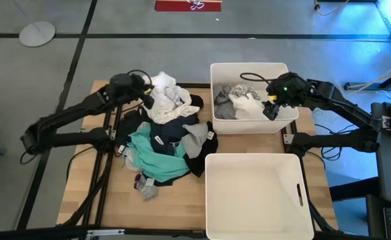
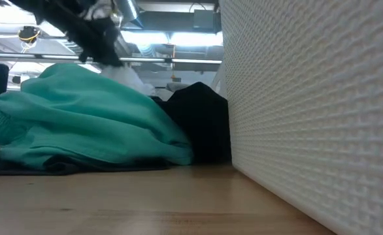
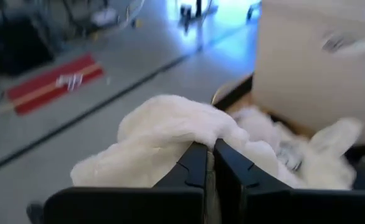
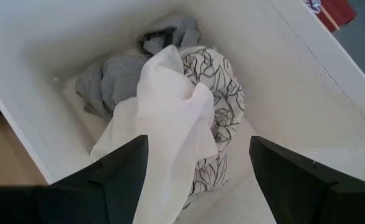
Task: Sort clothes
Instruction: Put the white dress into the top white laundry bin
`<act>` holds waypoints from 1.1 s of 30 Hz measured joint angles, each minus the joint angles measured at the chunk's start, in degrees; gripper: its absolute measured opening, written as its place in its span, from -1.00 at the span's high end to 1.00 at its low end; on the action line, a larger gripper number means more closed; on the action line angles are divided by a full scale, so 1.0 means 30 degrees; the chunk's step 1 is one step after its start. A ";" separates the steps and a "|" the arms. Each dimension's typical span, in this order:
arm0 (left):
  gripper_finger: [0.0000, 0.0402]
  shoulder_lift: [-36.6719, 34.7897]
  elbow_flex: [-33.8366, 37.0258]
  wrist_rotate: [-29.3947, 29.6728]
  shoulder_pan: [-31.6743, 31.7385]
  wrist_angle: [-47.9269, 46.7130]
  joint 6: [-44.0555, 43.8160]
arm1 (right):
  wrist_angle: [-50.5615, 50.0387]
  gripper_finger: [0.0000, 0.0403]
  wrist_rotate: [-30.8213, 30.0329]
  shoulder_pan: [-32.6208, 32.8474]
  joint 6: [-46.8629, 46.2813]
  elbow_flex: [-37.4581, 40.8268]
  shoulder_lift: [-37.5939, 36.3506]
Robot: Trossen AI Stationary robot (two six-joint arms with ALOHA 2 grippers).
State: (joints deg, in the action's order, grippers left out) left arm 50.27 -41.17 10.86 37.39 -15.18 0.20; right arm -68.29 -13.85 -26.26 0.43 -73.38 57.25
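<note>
Table (image 1: 82,193): it carries a mixed pile of clothes (image 1: 165,143) on its left half and two white bins on its right half.

Near bin (image 1: 259,193): no garment shows in it. Far bin (image 1: 249,70): it holds grey cloth (image 4: 117,74), a black-patterned white piece (image 4: 217,93) and a plain white cloth (image 4: 167,118) draped over both.

Pile: teal garment (image 1: 152,153) towards the near edge, dark pieces in the middle, fluffy cream piece (image 1: 165,93) at the far end, a small sock (image 1: 145,187) lying loose at the near end.

Left gripper (image 1: 145,97): raised above the far end of the pile, fingers (image 3: 192,168) pressed together on the cream piece, whose fluff bulges over the tips in the left wrist view.

Right gripper (image 1: 272,110): over the far bin's right side, fingers (image 4: 117,165) well apart, holding nothing; the white cloth lies just below them.

Step in hand, by judgement: the cream piece is pinched and being lifted and most of the pile is unsorted. The next move calls for a carry to a bin; the right arm hanging over the far bin may need to give way.

Limits: which bin takes which colours cannot be told. The depth of the pinch is hidden by fluff. The low view is blocked by the teal garment and the near bin's wall.
</note>
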 joint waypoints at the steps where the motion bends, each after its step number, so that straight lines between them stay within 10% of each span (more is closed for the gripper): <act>1: 0.99 -0.0388 0.0000 -0.0091 -0.0176 0.0271 0.0062 | 0.0112 -0.39 0.0000 0.0000 0.0027 0.0000 0.0000; 17: 0.99 -0.3295 -0.0036 -0.6343 -0.2894 0.6467 -0.0470 | 0.4663 -0.39 0.3681 0.0007 0.1711 0.0000 0.0000; 25: 0.97 -0.3055 -0.0036 -0.6588 -0.4261 0.6080 -0.0394 | 1.0935 -0.39 1.0453 0.0545 0.2460 0.0000 0.0637; 33: 0.97 -0.3048 -0.0036 -0.6575 -0.5226 0.5755 0.0040 | 1.6182 -0.39 1.0203 0.4077 0.3595 0.0000 0.3556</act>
State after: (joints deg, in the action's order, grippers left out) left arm 41.12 -41.28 -8.86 21.71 2.09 0.32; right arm -19.75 16.76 -14.03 11.22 -73.38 67.92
